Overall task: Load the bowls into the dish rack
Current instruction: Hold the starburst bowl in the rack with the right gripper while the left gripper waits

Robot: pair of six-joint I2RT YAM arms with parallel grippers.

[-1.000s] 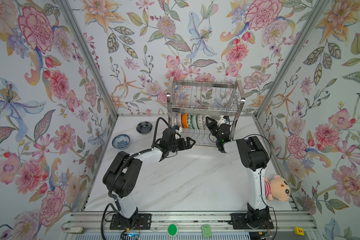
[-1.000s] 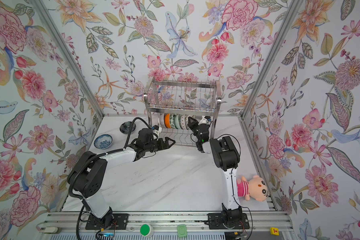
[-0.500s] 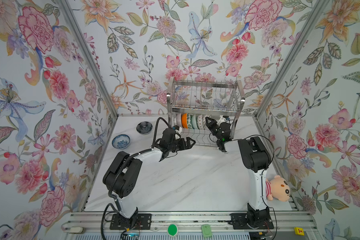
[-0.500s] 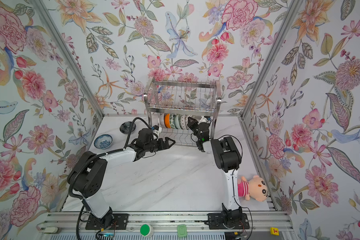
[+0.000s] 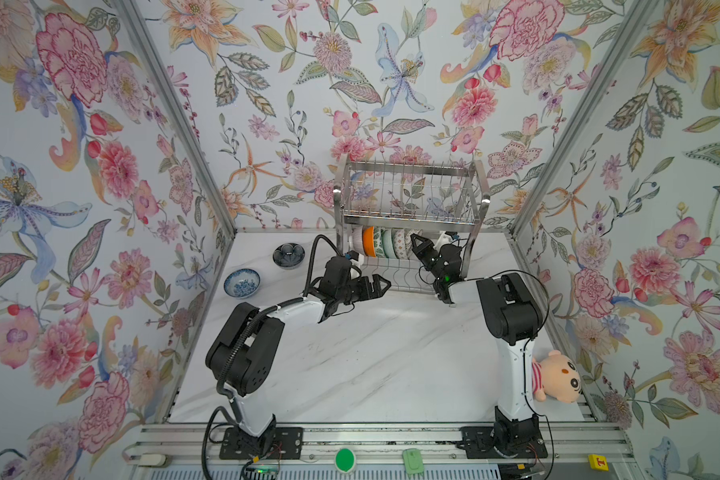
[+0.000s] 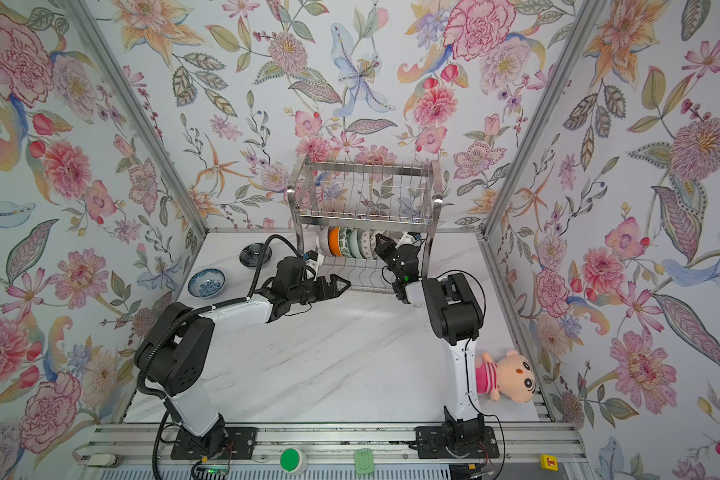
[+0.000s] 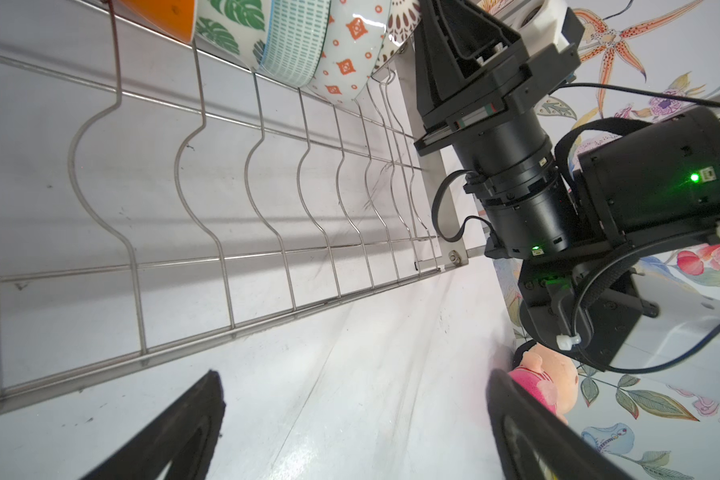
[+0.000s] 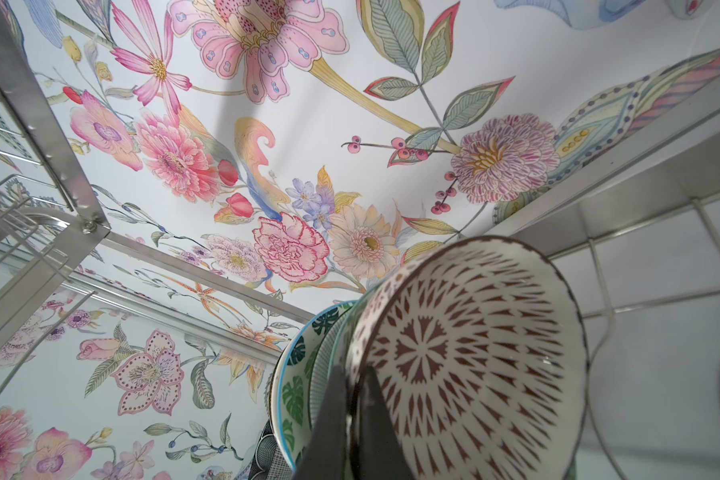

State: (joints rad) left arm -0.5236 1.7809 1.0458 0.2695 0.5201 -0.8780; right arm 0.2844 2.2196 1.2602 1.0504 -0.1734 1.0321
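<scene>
- Bowls (image 5: 385, 243) stand edgewise in the dish rack's (image 5: 408, 165) lower tier; both top views add a navy bowl (image 5: 288, 254) and a blue-white bowl (image 5: 242, 283) on the worktop (image 5: 371, 353).
- Right wrist view alone shows the right tool (image 8: 355, 374) clenched on the brown-patterned bowl's (image 8: 466, 357) rim.
- Left tool (image 7: 354, 376) gapes empty before the rack.

Count for you: six bowls I can separate in the dish rack (image 5: 408, 220): whitish-pink, orange (image 7: 163, 12), leaf-print (image 7: 225, 25), teal-dash (image 7: 292, 41), diamond-print (image 7: 350, 54), brown-petal (image 8: 466, 357). Two loose on the table (image 5: 371, 365): navy (image 5: 288, 255), blue-floral (image 5: 242, 283). One rack, one plush toy (image 5: 558, 376).
</scene>
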